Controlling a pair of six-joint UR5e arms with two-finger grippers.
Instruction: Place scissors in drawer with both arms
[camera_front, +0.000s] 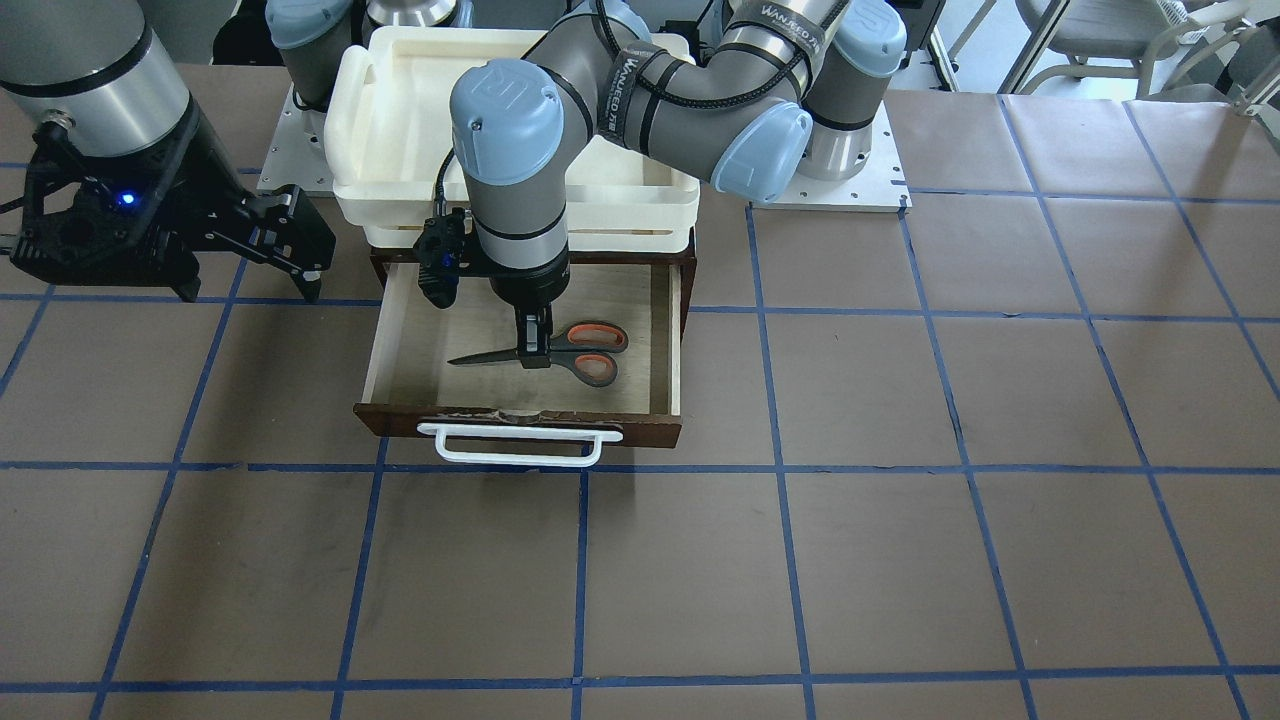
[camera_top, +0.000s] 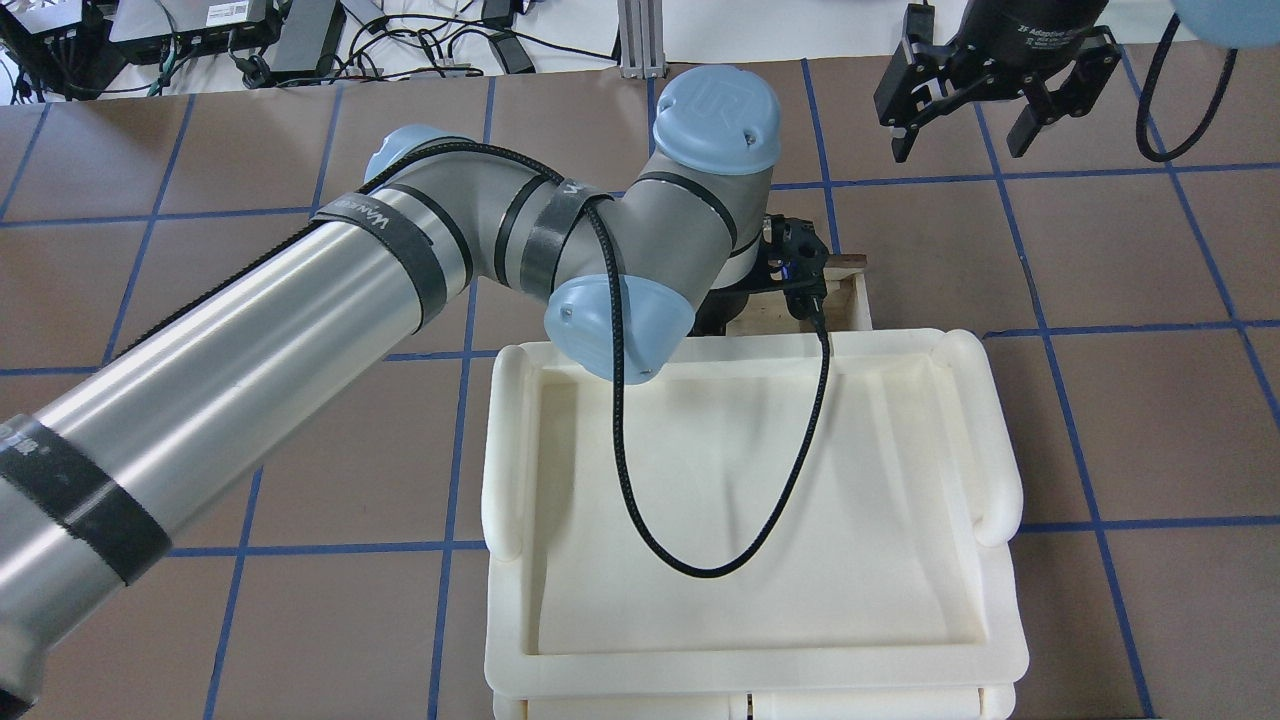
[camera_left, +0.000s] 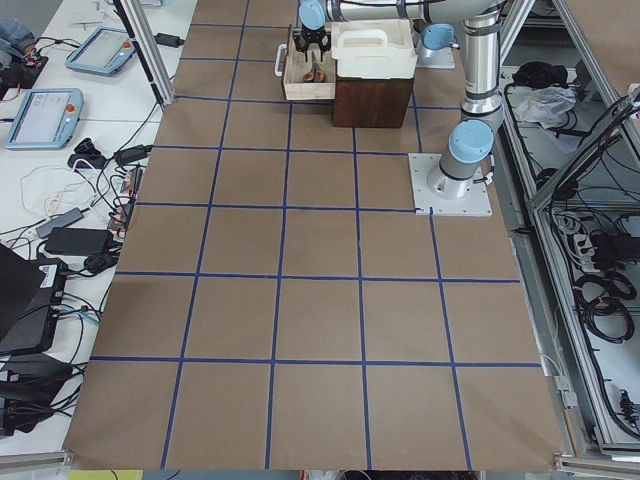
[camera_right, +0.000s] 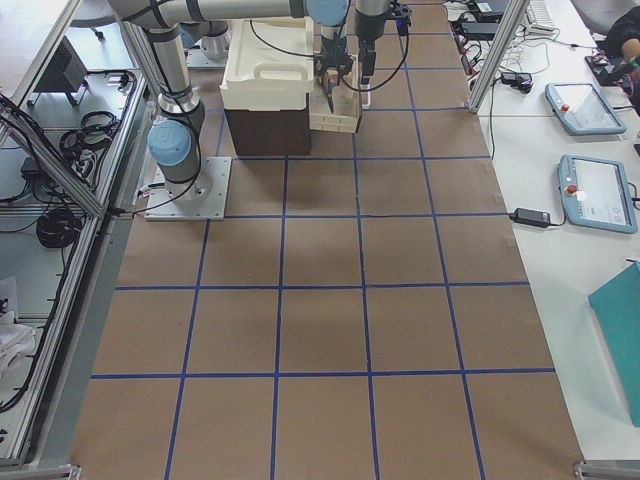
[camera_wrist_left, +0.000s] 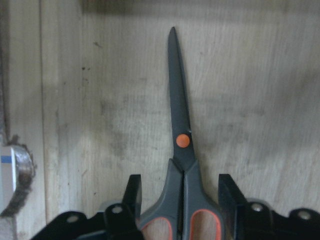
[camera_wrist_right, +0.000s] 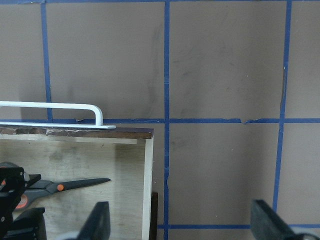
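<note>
The scissors (camera_front: 575, 350) lie flat on the pale floor of the open dark brown drawer (camera_front: 672, 340), blades pointing toward the robot's right. My left gripper (camera_front: 535, 345) reaches down into the drawer. In the left wrist view its fingers (camera_wrist_left: 132, 187) stand apart on either side of the scissors (camera_wrist_left: 179, 125), near the handles, with a gap on each side. It is open. My right gripper (camera_front: 250, 285) hangs open and empty above the table beside the drawer; it also shows in the overhead view (camera_top: 960, 140). The right wrist view shows the scissors (camera_wrist_right: 75, 184) and the drawer wall (camera_wrist_right: 147, 185).
A cream-white plastic tray (camera_front: 350, 130) sits on top of the cabinet behind the drawer; the overhead view shows the tray (camera_top: 500, 450) too. The drawer's white bar handle (camera_front: 520, 445) sticks out toward the operators' side. Brown paper with blue tape lines covers the table (camera_front: 900, 550).
</note>
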